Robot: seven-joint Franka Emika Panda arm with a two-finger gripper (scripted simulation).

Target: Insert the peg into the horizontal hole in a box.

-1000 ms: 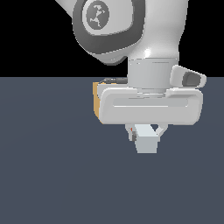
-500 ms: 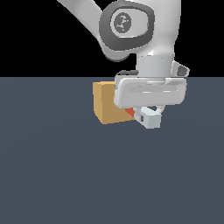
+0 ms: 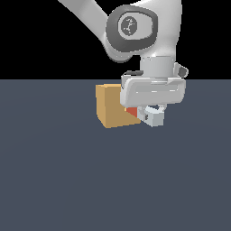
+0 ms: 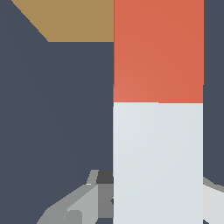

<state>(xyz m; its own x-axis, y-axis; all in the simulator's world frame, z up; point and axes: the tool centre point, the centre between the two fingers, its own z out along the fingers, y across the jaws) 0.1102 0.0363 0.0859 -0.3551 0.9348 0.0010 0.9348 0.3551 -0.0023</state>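
The tan box point(image 3: 112, 108) stands on the dark floor in the exterior view. My gripper point(image 3: 152, 113) is shut on the peg's light grey-white part point(image 3: 154, 117), just off the box's side toward the exterior view's right. The peg's red-orange end point(image 3: 131, 112) points at the box and reaches its side face. The horizontal hole is hidden behind the peg and hand. In the wrist view the peg point(image 4: 158, 144) runs lengthwise, its red-orange end point(image 4: 158, 50) beside a corner of the box point(image 4: 74, 22), with one finger point(image 4: 83, 205) alongside it.
The dark grey floor point(image 3: 67, 180) spreads flat around the box. My arm's white wrist and hand point(image 3: 153, 92) hang over the box's side toward the exterior view's right.
My gripper has carried the peg away from the exterior view's camera and turned it, so the red-orange end now points at the box's side face. The box has not moved.
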